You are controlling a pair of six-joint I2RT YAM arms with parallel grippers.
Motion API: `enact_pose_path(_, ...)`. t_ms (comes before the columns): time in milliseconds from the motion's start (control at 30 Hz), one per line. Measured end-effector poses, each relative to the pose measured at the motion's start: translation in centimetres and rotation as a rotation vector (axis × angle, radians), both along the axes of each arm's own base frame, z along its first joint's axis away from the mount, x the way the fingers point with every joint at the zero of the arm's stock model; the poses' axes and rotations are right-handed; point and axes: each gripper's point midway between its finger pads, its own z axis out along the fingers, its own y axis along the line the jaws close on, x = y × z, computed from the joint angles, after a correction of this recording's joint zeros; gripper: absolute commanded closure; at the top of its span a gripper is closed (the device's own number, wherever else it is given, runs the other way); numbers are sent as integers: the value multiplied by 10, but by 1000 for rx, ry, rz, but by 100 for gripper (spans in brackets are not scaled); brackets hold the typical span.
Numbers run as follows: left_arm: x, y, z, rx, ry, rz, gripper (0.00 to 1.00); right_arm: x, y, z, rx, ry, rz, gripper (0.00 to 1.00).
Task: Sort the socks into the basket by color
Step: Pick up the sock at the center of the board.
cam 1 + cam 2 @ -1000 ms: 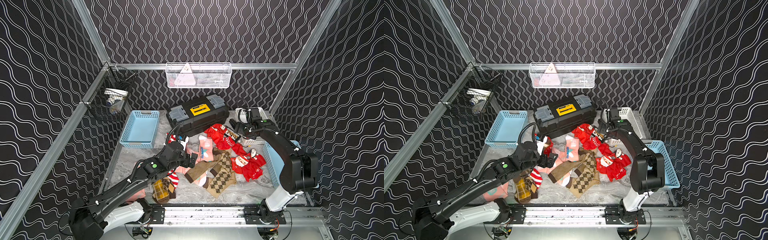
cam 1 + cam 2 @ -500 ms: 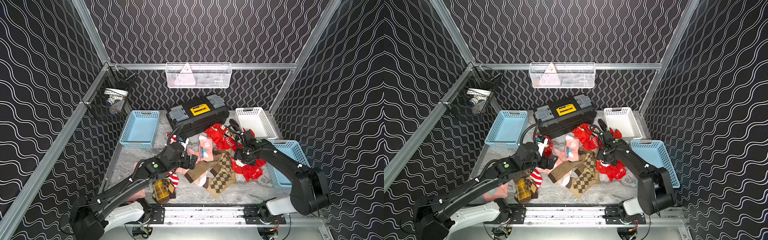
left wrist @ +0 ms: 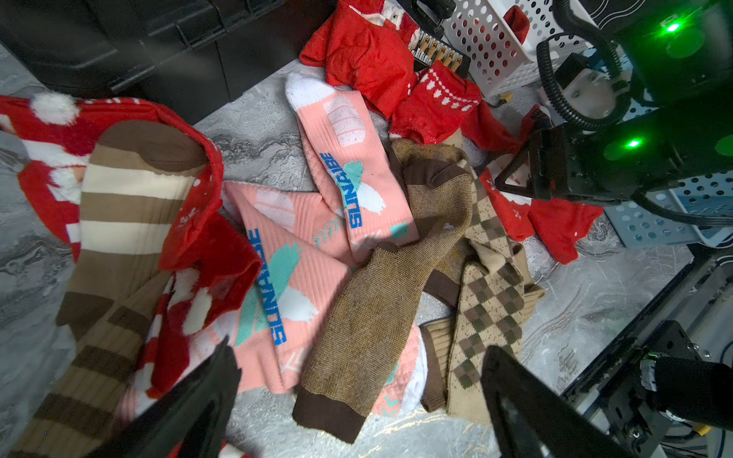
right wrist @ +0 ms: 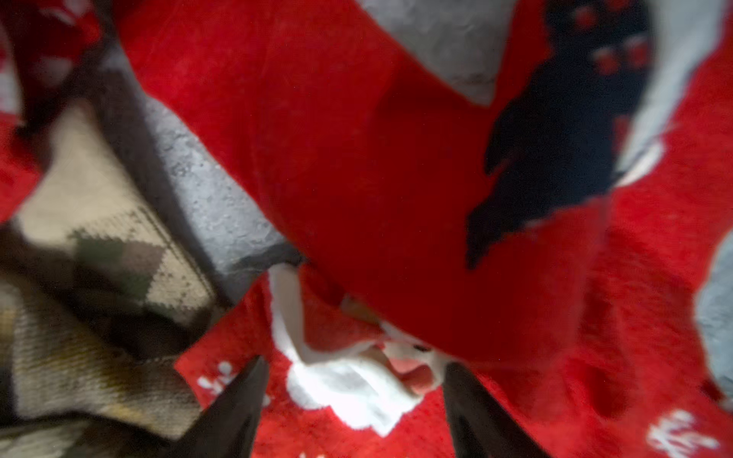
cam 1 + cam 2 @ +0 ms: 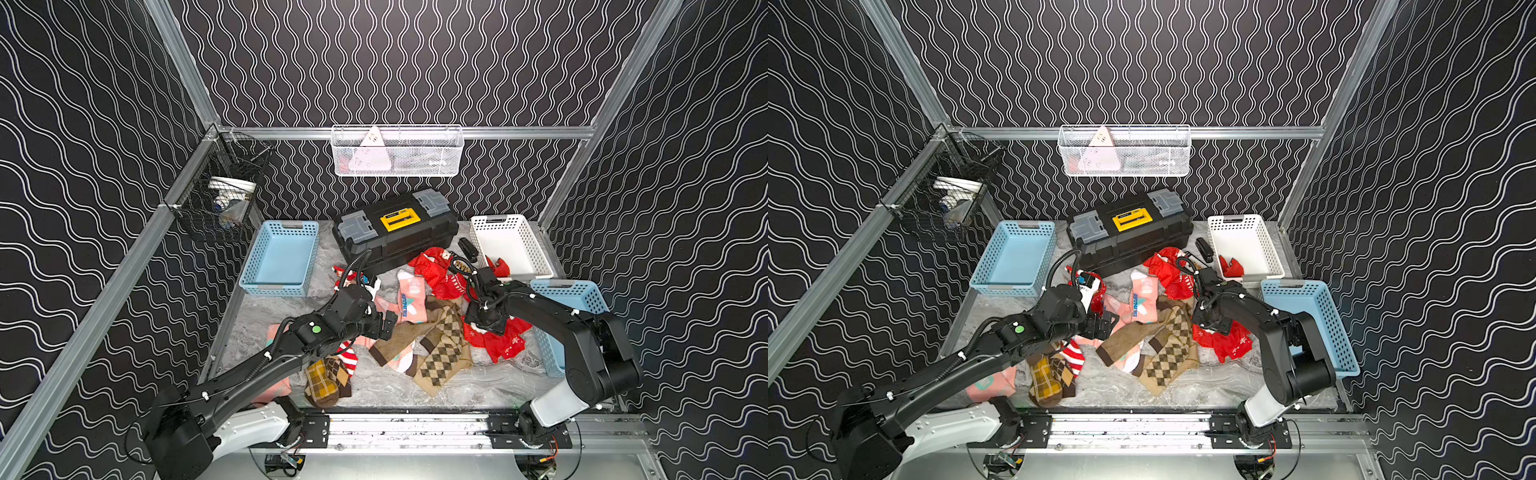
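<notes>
Only the left wrist view shows a brown-and-cream striped sock lying over a pompom Santa sock; in both top views the left arm covers that spot. Only the top views show the mustard plaid sock and the red-white striped sock near the front edge of the grey marbled bench. They also show a small red sock lying in the white basket. The right wrist view is blurred and almost filled with red fabric.

A black toolbox stands at the back between a light blue basket and the white one. A second blue basket sits beside the right arm. In the middle of the heap the tan argyle sock and a brown tweed sock lie across two salmon-pink socks with blue lettering.

The left claw hangs spread wide above the pink and brown socks. The right claw is down on the crumpled red Santa sock, just beside the argyle one. Its fingers stand apart on either side of the white Santa beard, not clamped on it.
</notes>
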Motion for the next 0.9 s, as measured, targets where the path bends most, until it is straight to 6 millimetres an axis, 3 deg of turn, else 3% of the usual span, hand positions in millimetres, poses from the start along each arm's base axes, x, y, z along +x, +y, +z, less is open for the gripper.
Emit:
enact_pose_path(133,1,-2,-5,2,7,-1,1,-4,1,3,15,-13,5,84)
enact_pose_path(267,2,-3,-7,6,14,-1,1,-5,6,11,40,-37,17,99)
enact_pose_path(400,2,-3,-7,3,13,0,1,-5,13,29,54,-76,43,100)
enact_pose_path(900,3,-8,-3,-5,7,-11,1,-5,31,125,161,-271,98,100)
